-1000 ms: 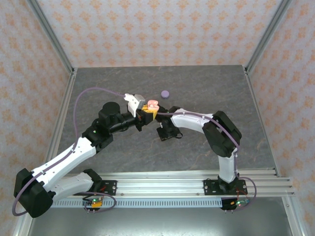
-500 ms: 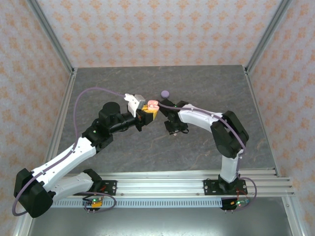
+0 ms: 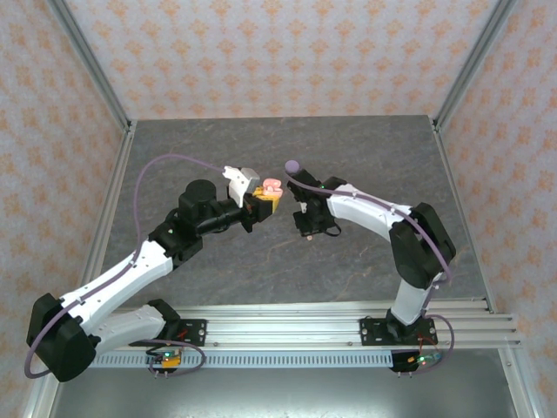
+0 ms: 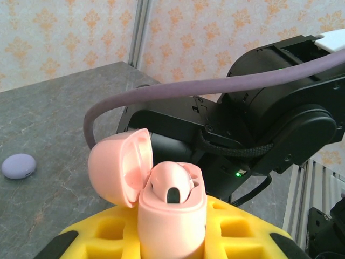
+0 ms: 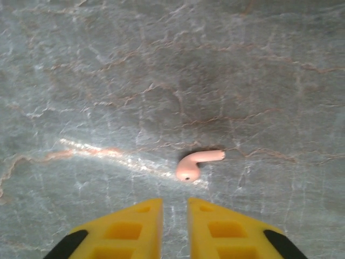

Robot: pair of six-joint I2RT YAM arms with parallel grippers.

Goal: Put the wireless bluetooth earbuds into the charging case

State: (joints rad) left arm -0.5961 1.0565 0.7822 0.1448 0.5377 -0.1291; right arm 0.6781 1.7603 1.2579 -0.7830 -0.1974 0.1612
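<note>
The right gripper (image 5: 175, 229) hangs fingers-down over the table (image 5: 75, 75). Its yellow jaws stand nearly together, with only a thin slit between them and nothing in it. Just ahead of it, a shade to the right of the slit in the wrist view, one pale pink earbud (image 5: 197, 163) lies flat on the stone, apart from the fingers. Its long axis runs crosswise to the gripper's reach: the bulb end sits nearest the slit and the stem points off to the side and a touch away. So the bud lies lengthwise along the line on which the jaws close. I reckon the gripper must spread, ease forward and likely turn at the wrist to pinch it across its thin side. To the left of the right gripper and a little beyond it, the left gripper (image 4: 172, 248) clamps the pink charging case (image 4: 172, 216) upright, its lid (image 4: 116, 167) hinged open. The right arm is plainly the nearer to the bud, so the pick looks like its job.
</note>
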